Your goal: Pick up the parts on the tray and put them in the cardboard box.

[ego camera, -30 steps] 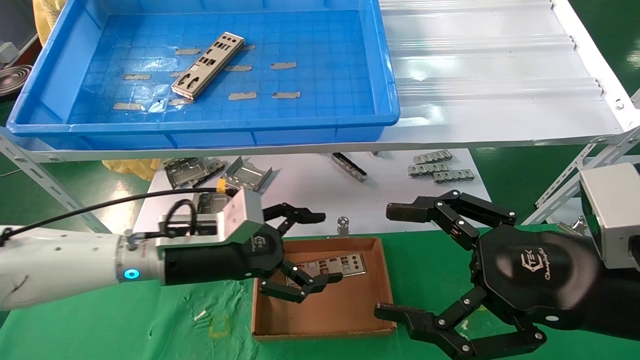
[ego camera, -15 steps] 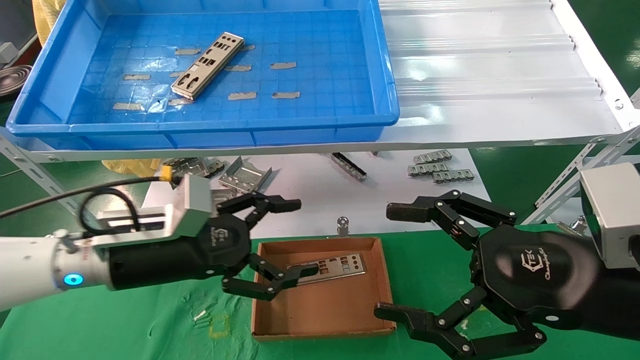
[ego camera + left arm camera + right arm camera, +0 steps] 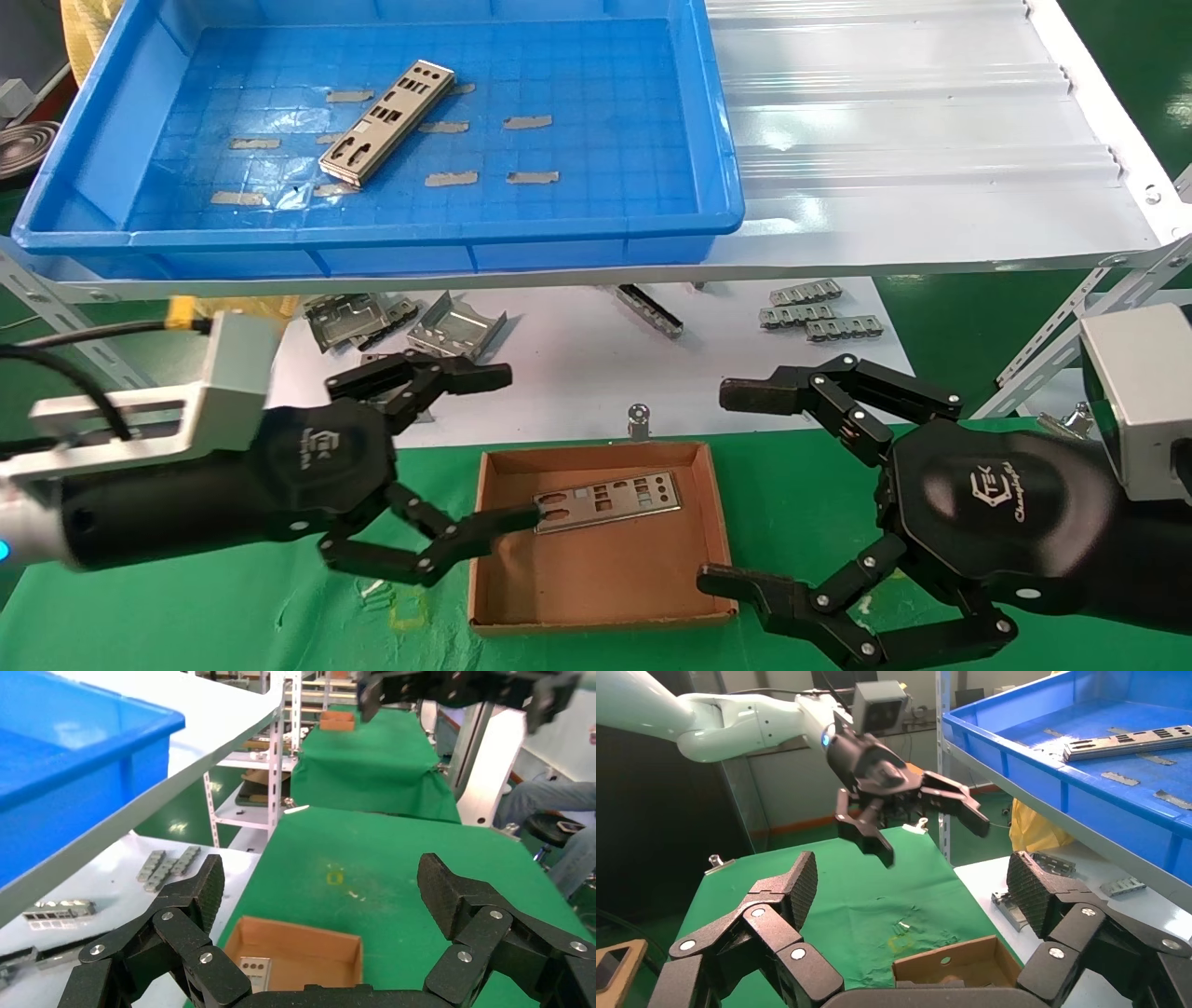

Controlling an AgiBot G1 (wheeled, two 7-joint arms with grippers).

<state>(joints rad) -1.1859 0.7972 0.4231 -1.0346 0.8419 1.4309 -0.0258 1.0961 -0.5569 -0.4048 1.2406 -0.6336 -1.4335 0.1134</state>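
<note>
One silver punched plate (image 3: 386, 121) lies in the blue tray (image 3: 717, 186) on the upper shelf; it also shows in the right wrist view (image 3: 1130, 741). Another plate (image 3: 607, 499) lies in the cardboard box (image 3: 717, 531) on the green cloth; its end shows in the left wrist view (image 3: 253, 971). My left gripper (image 3: 498, 447) is open and empty at the box's left edge, its lower fingertip close to the plate's end. My right gripper (image 3: 726, 489) is open and empty to the right of the box.
Folded grey brackets (image 3: 410, 321) and small notched strips (image 3: 819, 312) lie on the white lower board (image 3: 577, 373) behind the box. A white ribbed shelf panel (image 3: 913, 140) runs to the right of the tray. A small metal clip (image 3: 639, 419) stands behind the box.
My left gripper has drawn back to the left, to the box's left edge, with its fingers open. The plate stays in the box. The right arm has not moved.
</note>
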